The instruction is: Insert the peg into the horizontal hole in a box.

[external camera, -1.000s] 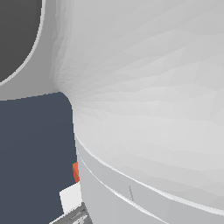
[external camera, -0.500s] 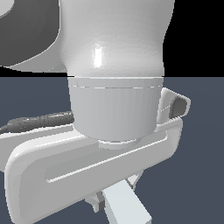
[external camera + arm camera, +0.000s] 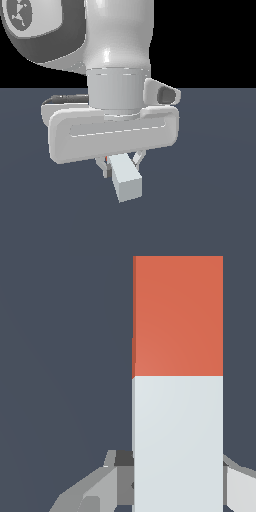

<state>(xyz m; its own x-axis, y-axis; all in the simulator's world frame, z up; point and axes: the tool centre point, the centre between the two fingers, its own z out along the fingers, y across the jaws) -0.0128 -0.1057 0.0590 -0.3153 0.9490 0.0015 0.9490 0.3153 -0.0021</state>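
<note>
My gripper hangs under the white hand, shut on the peg, whose pale whitish-grey end points toward the exterior camera. Only a sliver of its red-orange part shows there, beside a finger. In the wrist view the peg fills the picture lengthwise, red-orange in one half and pale grey in the other, with the grey fingers on both sides of the grey half. The box and its hole are out of view in both pictures.
The white arm and hand fill the upper left and middle of the exterior view. A dark blue-grey floor spreads below and around the peg.
The arm has drawn back from the exterior camera: first only a white link showed, then the hand, and now the whole hand with the peg's grey end held beneath it.
</note>
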